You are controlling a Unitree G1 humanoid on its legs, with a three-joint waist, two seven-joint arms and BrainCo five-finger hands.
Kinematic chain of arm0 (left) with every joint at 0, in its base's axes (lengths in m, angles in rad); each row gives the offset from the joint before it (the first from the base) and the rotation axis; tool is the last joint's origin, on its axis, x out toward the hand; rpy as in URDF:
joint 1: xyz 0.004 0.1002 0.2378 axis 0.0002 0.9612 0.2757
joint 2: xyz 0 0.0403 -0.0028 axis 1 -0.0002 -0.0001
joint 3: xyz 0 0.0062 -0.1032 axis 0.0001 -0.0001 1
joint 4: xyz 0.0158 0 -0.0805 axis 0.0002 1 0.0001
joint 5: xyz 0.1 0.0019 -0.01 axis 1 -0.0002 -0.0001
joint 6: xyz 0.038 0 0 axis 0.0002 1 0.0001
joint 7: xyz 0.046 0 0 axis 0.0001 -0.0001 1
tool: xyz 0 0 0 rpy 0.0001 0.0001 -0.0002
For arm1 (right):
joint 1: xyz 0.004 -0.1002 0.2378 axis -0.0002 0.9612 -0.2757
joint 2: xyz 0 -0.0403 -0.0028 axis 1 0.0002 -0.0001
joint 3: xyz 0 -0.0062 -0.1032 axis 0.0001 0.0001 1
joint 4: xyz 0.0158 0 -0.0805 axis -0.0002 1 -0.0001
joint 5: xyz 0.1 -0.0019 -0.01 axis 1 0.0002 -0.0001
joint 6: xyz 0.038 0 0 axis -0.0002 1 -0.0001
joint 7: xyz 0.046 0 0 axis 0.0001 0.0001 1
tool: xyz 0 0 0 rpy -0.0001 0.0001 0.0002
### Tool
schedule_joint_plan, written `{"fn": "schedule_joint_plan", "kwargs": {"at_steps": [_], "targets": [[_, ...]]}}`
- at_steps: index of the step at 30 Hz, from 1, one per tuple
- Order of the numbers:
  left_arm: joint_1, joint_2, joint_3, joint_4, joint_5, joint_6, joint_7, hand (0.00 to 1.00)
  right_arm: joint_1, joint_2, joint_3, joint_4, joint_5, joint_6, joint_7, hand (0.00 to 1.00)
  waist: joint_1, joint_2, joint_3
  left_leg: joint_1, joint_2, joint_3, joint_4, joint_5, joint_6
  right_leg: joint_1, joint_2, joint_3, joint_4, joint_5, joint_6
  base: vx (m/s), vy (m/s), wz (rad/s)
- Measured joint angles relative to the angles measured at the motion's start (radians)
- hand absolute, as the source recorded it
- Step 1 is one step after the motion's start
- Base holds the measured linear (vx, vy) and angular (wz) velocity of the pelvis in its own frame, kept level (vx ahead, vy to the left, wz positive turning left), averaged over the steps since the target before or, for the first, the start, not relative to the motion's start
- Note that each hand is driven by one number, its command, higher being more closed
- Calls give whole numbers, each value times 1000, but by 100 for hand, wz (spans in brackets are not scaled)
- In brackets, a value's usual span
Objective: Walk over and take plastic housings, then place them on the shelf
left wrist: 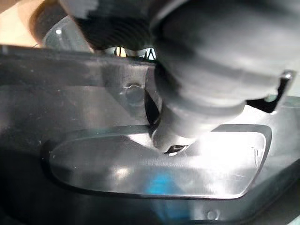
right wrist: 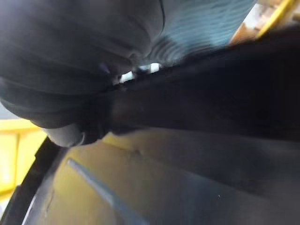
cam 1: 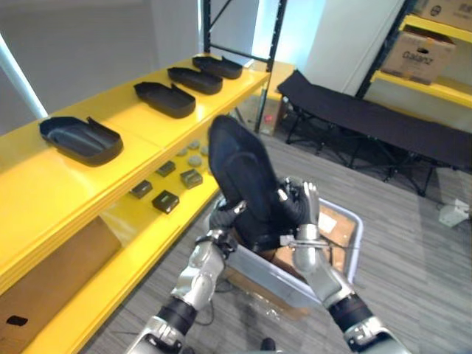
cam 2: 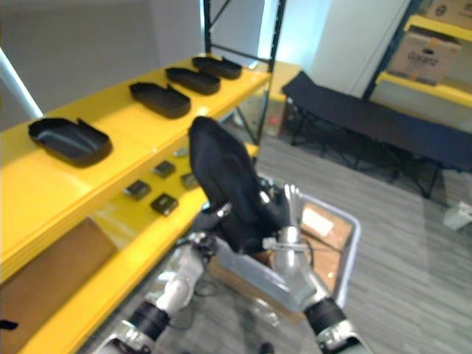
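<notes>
Dark, elongated plastic housing, seemingly glossy, upright over grey bin

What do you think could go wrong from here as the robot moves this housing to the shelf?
The black plastic housing stands nearly on end between the left hand and right hand over the grey bin; it may slip or tip. Swinging it onto the yellow shelf could knock the four black housings already there.
</notes>
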Motion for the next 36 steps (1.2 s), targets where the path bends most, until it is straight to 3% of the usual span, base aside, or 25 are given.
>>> {"fn": "schedule_joint_plan", "kwargs": {"at_steps": [1, 3, 7, 10, 17, 19, 21, 25, 29, 33, 36], "targets": [[-1, 0, 1, -8, 18, -2, 13, 100, 0, 0, 3, 0, 14, -15, 7, 0, 0, 1, 2, 0, 1, 0, 0, 0, 0, 0, 1, 0, 0, 0, 0, 0, 0, 0], [-6, 1, 9, -37, 162, -29, 90, 100, 1, 2, 32, -13, 47, -53, 17, 0, 0, 3, 10, 0, 4, 0, 1, -2, -3, 0, 4, 0, 0, -1, -2, 0, 0, 0], [-6, 8, 22, -108, 354, -66, 133, 100, 11, 2, 24, -44, 112, -85, 18, 0, 3, 6, 19, -2, 7, -2, 4, -4, -5, 0, 8, -3, 0, -3, -5, 0, 0, 0], [-5, 8, 26, -160, 429, -69, 143, 100, 27, 2, -2, -77, 109, -121, 15, 0, 3, 7, 20, -2, 8, -1, 6, -5, -6, 0, 9, -3, 0, -3, -5, 0, 0, 0], [3, 3, 48, -277, 681, -76, 266, 100, 35, -8, -97, -207, 112, -127, 22, 0, 0, 17, 41, -1, 10, 9, 18, -15, -7, 1, 13, 7, 0, -6, -5, 0, 0, -5], [14, 3, 68, -303, 753, -75, 290, 100, 57, -25, -164, -287, 171, -131, 60, 0, 0, 22, 44, 0, 10, 9, 18, -15, -7, 1, 15, 7, 0, -7, -4, 0, 0, 0], [56, 0, 118, -349, 856, -73, 338, 100, 100, -47, -268, -373, 336, -137, 174, 0, -4, 23, 44, 0, 10, 12, 18, -16, -9, 0, 16, 9, 0, -7, -3, 0, 0, -2], [128, 8, 222, -385, 985, -41, 445, 100, 209, -69, -429, -443, 436, -133, 225, 0, -6, 24, 45, 5, 10, 34, 18, -26, -9, -7, 19, 28, 0, -9, 0, -5, -2, -12], [159, 8, 249, -399, 1057, 4, 523, 100, 294, -70, -474, -469, 452, -116, 235, 0, -24, 24, 45, 5, 8, 42, 18, -32, -8, -12, 17, 35, 0, -11, 3, -8, -2, -9], [160, 7, 255, -400, 1061, 52, 572, 100, 361, -47, -509, -468, 484, -114, 233, 0, -38, 28, 43, 3, 7, 64, 19, -38, -9, -27, 18, 58, 0, -10, 4, -10, -6, -16], [167, 6, 276, -400, 1033, 47, 580, 100, 435, 10, -527, -448, 574, -118, 240, 0, -59, 35, 45, 1, 8, 73, 19, -42, -10, -34, 18, 69, 0, -10, 5, 1, -9, -12]]}}
